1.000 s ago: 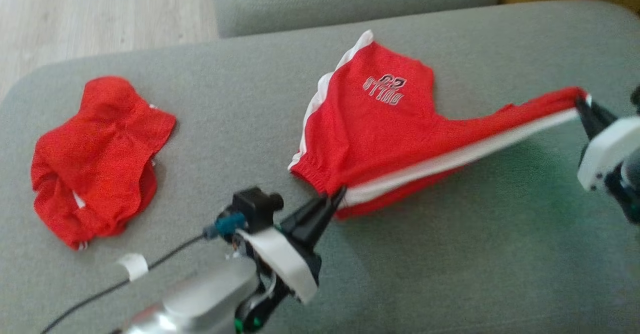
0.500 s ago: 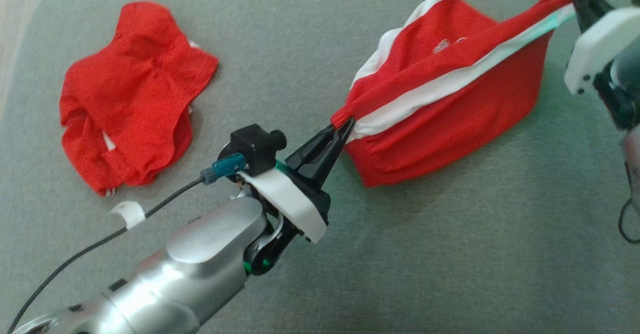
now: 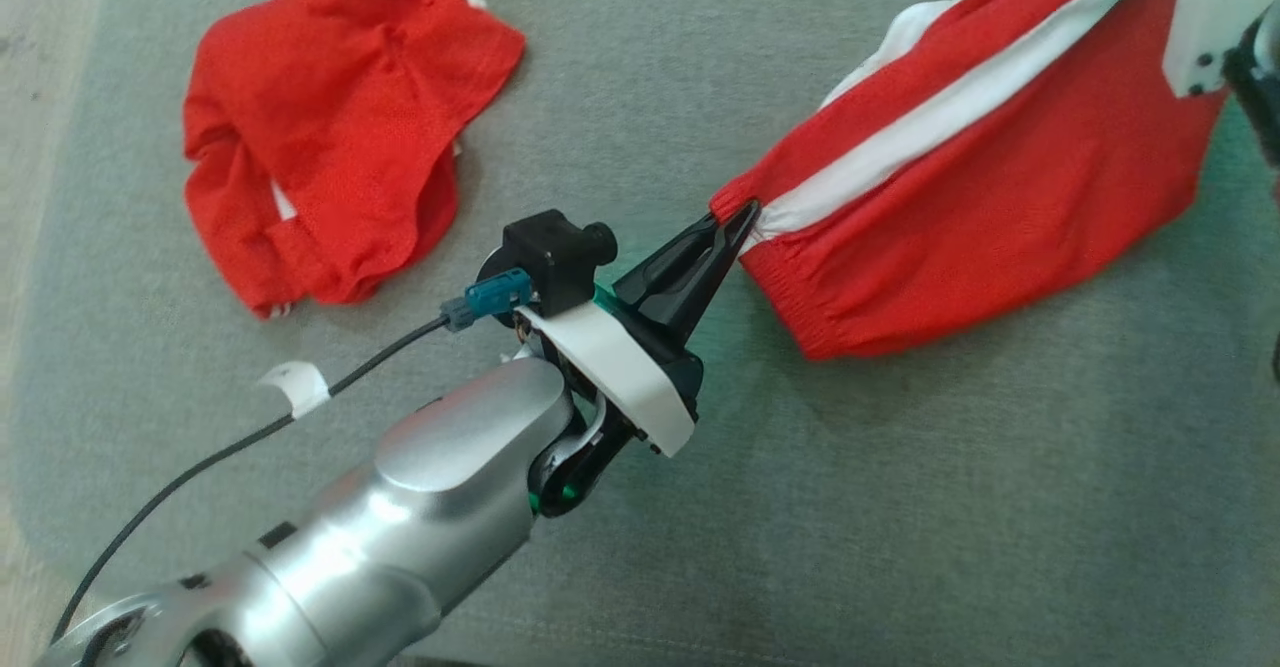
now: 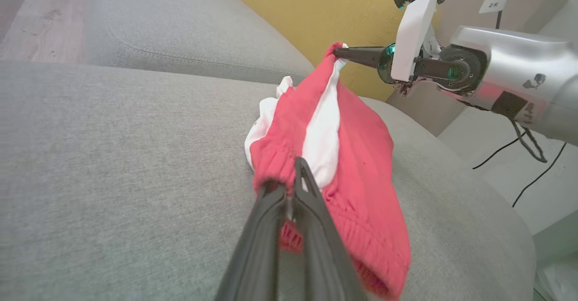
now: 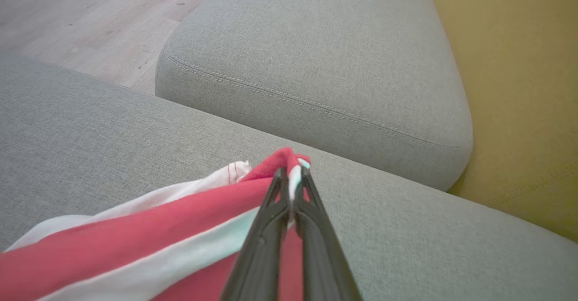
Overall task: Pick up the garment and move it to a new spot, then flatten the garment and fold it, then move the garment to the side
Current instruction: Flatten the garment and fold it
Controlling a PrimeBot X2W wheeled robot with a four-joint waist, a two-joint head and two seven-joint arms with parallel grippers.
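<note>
Lowered since a second earlier, the garment (image 3: 980, 207) was stretched between left pincer (image 3: 745, 217) and right pincer (image 5: 291, 174), both clamped on it, seemingly brushing the cushion (image 3: 900, 507).

Left hand (image 3: 744, 217) and right hand (image 5: 291, 174) clamped tight, held apart.

One small white paper label (image 4: 493, 4) carries writing. It hangs on the black cable (image 4: 497, 21) at the far right, above the silver forearm (image 4: 510, 62) behind the right gripper (image 4: 337, 52). It reads "2" followed by one small character that looks like 米, though the print is too fine to be sure. Lower on the side of that forearm sits a small dark mark (image 4: 535, 83), some kind of logo, too small to read.
</note>
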